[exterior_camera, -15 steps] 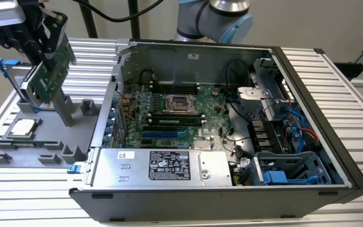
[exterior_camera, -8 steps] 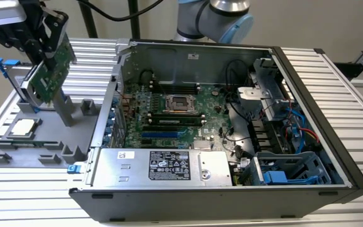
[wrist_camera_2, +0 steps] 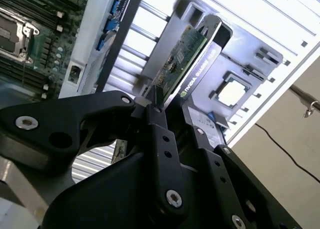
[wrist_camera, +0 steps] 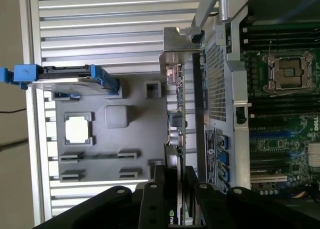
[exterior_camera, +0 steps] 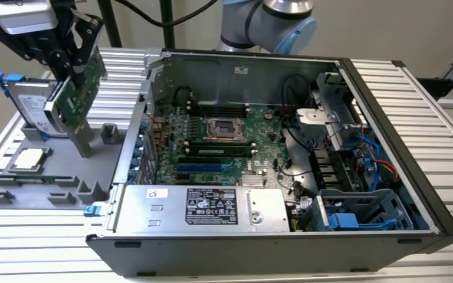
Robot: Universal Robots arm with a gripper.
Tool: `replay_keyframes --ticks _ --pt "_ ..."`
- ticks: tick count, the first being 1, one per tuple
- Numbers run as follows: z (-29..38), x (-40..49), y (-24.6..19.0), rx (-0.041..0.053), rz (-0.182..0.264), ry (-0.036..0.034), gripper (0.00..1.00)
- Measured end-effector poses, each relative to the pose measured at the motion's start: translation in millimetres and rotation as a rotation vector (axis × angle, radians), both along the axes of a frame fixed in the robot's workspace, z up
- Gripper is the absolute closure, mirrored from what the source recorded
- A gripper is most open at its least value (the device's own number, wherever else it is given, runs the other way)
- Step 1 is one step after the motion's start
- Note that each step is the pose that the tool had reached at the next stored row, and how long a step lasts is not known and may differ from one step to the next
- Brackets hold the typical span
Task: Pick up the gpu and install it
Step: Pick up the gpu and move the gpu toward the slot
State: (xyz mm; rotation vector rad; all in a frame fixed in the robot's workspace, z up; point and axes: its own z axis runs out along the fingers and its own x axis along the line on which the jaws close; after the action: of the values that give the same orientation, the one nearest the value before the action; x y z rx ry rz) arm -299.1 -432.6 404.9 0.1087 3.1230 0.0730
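My gripper point(exterior_camera: 74, 63) is shut on the gpu point(exterior_camera: 78, 97), a thin green card that hangs tilted at the exterior view's left, beside the open computer case point(exterior_camera: 235, 242). Its grey metal end bracket point(exterior_camera: 82, 138) is at the card's back end, away from the exterior camera; the grey parts fixture point(exterior_camera: 53, 177) lies lower down. In the second wrist view the black fingers point(wrist_camera_2: 159, 131) clamp the gpu point(wrist_camera_2: 182, 59) by its near end. In the first wrist view the gpu point(wrist_camera: 176, 120) shows edge-on, held in my gripper point(wrist_camera: 175, 176), with the bracket point(wrist_camera: 177, 49) at the far end.
On the fixture, a silver hard drive in a blue frame point(exterior_camera: 33, 109) stands just beyond the card and a square silver chip point(exterior_camera: 28, 158) lies flat. The green motherboard point(exterior_camera: 219, 141) lies inside the case with its blue slots point(exterior_camera: 199, 168). The ribbed metal table point(exterior_camera: 415, 112) surrounds everything.
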Motion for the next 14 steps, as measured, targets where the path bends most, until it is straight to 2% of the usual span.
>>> replay_keyframes --ticks 3,7,14 --pt "0.0 7.6 0.0 0.0001 0.000 0.0011 1.00" --pt "0.3 8.9 0.0 0.0002 0.000 0.0022 1.00" --pt "9.8 9.5 0.0 0.0001 0.000 0.0065 1.00"
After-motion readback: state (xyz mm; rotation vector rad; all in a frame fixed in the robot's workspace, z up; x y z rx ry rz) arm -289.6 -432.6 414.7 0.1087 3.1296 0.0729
